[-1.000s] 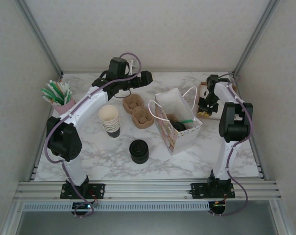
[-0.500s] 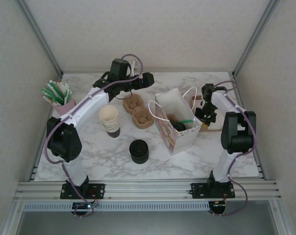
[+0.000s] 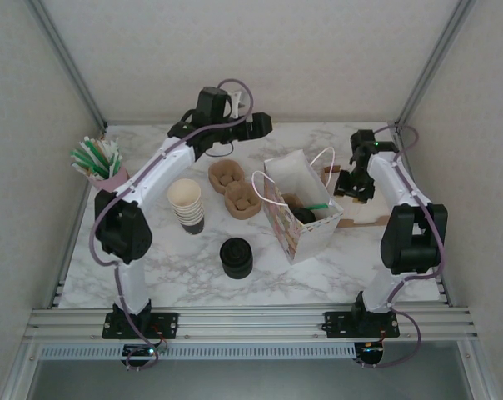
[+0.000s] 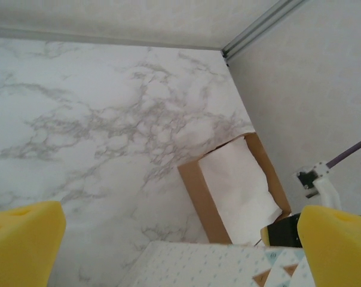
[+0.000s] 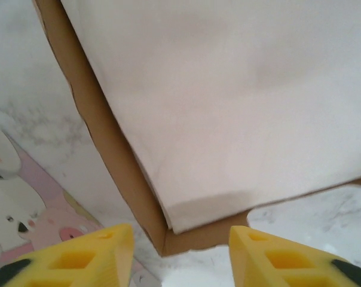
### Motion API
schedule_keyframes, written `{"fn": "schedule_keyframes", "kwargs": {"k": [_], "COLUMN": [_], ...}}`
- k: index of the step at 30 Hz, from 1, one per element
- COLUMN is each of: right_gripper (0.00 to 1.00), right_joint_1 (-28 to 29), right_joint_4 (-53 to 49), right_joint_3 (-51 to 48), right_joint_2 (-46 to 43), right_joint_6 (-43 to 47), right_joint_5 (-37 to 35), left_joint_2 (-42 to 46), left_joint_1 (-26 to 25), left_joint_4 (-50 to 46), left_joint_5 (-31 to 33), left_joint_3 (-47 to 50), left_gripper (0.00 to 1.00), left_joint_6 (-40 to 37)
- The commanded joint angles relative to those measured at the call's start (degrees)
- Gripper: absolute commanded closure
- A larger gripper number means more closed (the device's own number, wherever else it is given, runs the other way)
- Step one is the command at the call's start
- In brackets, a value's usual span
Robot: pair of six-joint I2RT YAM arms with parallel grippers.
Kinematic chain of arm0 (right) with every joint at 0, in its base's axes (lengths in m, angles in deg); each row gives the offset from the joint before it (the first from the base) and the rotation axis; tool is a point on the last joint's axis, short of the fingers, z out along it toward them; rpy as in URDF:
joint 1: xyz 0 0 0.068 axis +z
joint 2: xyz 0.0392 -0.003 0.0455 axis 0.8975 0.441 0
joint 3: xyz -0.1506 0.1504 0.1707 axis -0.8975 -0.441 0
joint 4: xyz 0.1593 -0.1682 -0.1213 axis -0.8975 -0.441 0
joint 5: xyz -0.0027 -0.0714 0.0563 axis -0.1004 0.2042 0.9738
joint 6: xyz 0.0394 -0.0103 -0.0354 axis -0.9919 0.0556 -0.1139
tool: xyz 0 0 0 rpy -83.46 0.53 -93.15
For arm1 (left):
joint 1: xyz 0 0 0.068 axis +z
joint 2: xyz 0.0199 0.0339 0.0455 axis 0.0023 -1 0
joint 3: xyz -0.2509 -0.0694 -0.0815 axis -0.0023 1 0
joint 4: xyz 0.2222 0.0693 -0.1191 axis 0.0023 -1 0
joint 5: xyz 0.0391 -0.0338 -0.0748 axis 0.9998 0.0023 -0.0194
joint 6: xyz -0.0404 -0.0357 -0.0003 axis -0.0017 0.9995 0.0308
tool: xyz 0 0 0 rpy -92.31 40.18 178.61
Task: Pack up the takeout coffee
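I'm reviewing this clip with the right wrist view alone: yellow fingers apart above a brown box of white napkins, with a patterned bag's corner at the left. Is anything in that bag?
Observer: Yes. From above, the bag stands open with a dark round item and a green stick inside. I cannot tell whether the item is the lidded coffee.
Operator: What is the left arm doing?
Observer: The left gripper hangs above the table's far side, jaws wide apart, holding nothing.
Operator: Are any cups out on the table?
Observer: A stack of cream cups stands on the table to the left of the bag.
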Motion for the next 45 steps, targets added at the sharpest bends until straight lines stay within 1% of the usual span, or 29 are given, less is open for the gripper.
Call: {"fn": "schedule_keyframes", "kwargs": {"k": [1, 4, 7, 10, 20, 30, 37, 41, 43, 45], "right_gripper": [0.47, 0.43, 0.41, 0.39, 0.38, 0.39, 0.42, 0.47, 0.48, 0.52], "right_joint_1": [-1.9, -3.6, -5.4, -6.9, -7.5, -7.2, -6.4, -6.3, -6.4, -6.4], "right_joint_4": [1.8, 1.9, 2.9, 3.4, 3.1, 0.7, 1.4, 0.8, 0.4, 0.2], "right_joint_3": [3.5, 5.9, 6.8, 8.4, 11.4, 12.2, 11.5, 12.3, 12.7, 12.9], "right_joint_2": [2.5, 6.2, 8.8, 11.1, 17.8, 28.7, 26.7, 24.3, 23.5, 23.0], "right_joint_6": [1.8, 3.0, 3.6, 4.0, 4.5, 3.7, 3.4, 3.1, 3.1, 3.2], "right_joint_5": [-1.3, -0.9, 0.4, 1.3, 4.1, -3.2, -2.8, -2.8, -2.8, -2.8], "left_joint_2": [-5.4, -10.4, -14.6, -17.8, -21.2, -21.4, -20.5, -20.0, -19.9, -19.8], "left_joint_1": [-0.4, -0.8, -1.5, -1.7, -2.0, -2.1, -2.2, -2.2, -2.2, -2.2], "left_joint_4": [-3.0, -4.7, -6.8, -7.5, -7.3, -7.3, -7.4, -7.2, -7.1, -7.0], "left_joint_5": [-4.9, -7.6, -7.9, -8.8, -8.8, -8.3, -8.1, -7.8, -7.8, -7.8], "left_joint_3": [-5.4, -10.9, -15.9, -18.4, -19.0, -17.7, -17.1, -16.4, -16.2, -16.0], "left_gripper": [0.0, 0.0, 0.0, 0.0, 0.0, 0.0, 0.0, 0.0, 0.0, 0.0], "left_joint_6": [-1.6, -1.3, -1.5, -1.4, -1.4, -1.6, -1.8, -1.9, -1.8, -1.8]}}
